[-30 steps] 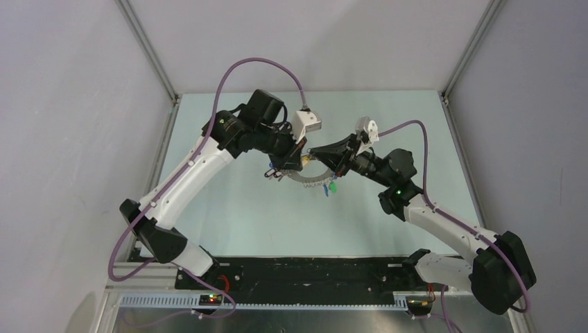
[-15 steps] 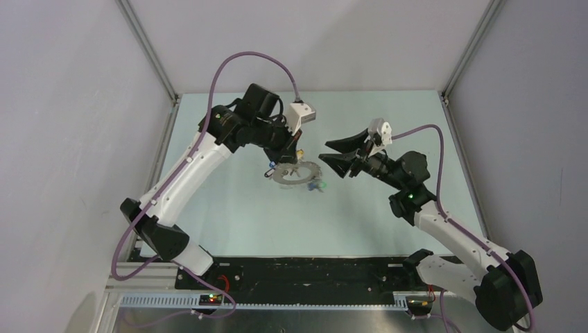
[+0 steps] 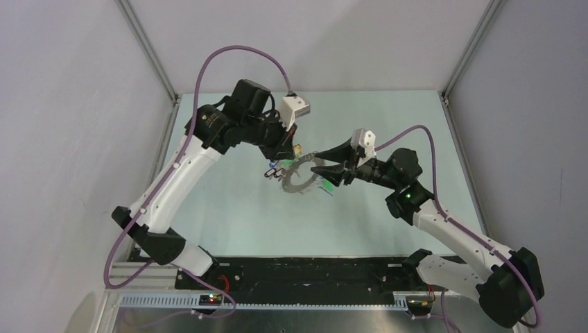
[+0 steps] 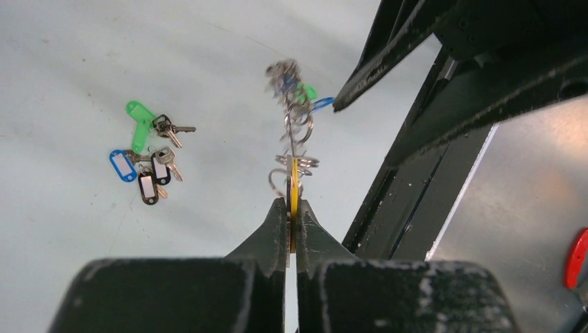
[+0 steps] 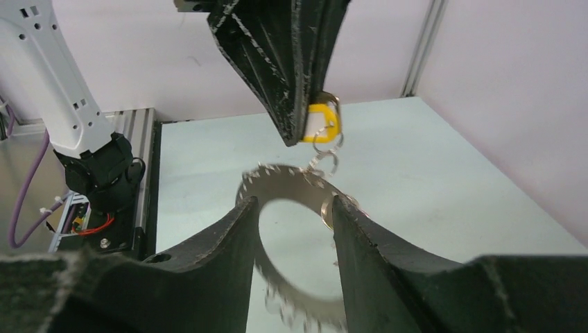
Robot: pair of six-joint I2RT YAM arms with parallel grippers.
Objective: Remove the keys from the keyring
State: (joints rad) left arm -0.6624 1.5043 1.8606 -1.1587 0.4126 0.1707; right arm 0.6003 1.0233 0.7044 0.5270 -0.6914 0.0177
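My left gripper (image 4: 292,207) is shut on a yellow tag (image 4: 294,187) that hangs on the keyring (image 3: 303,177). The grey toothed ring dangles tilted above the table. It shows edge-on in the left wrist view (image 4: 294,114), with a green tag (image 4: 306,91) and a blue tag (image 4: 321,104) on its far rim. My right gripper (image 5: 291,208) is open, its fingertips (image 5: 244,211) on either side of the ring's band (image 5: 279,182), which is blurred. Loose keys (image 4: 147,158) with green, blue and dark tags lie on the table. In the top view my left gripper (image 3: 286,154) is left of my right gripper (image 3: 326,166).
The two grippers are close together over the table's middle (image 3: 298,208). The left gripper's fingers (image 5: 284,62) are just left of the right gripper's. Enclosure walls and frame posts (image 3: 457,62) ring the table. The arm base rail (image 3: 305,270) runs along the near edge.
My right gripper let go and backed off to the right, then came back open to the ring. My left gripper moved slightly left and raised the ring, now tilted and swinging.
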